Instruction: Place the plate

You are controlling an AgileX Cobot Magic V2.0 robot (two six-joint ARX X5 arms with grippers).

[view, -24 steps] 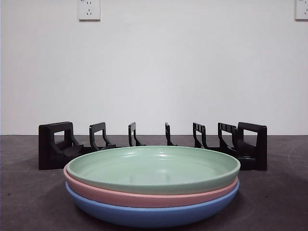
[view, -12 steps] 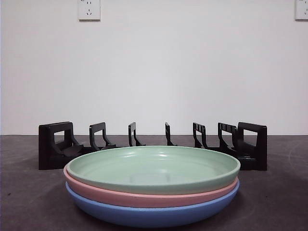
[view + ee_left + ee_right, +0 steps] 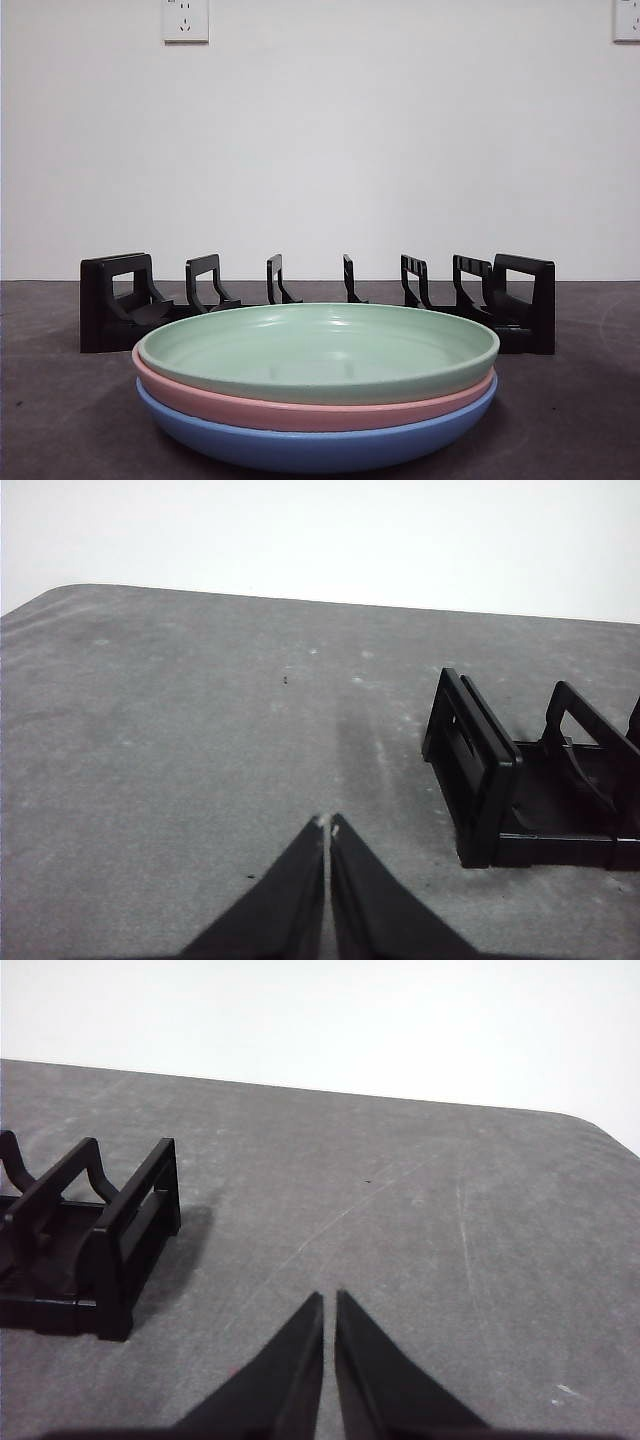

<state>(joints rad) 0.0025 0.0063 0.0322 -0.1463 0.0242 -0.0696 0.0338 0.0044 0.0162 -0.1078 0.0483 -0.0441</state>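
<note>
Front view: green plate [image 3: 318, 350] tops pink/blue stack, black rack [image 3: 318, 300] behind, plates out of both wrist views; left gripper [image 3: 327, 826] and right gripper [image 3: 328, 1300] pinched closed, empty, over bare tabletop [image 3: 180, 740]; risk: lifting two nested plates or clipping rack.

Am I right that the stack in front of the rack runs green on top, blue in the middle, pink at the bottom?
Not quite. The front view shows the green plate on top, but the pink plate sits in the middle and the blue plate at the bottom, in front of the black rack.
</note>
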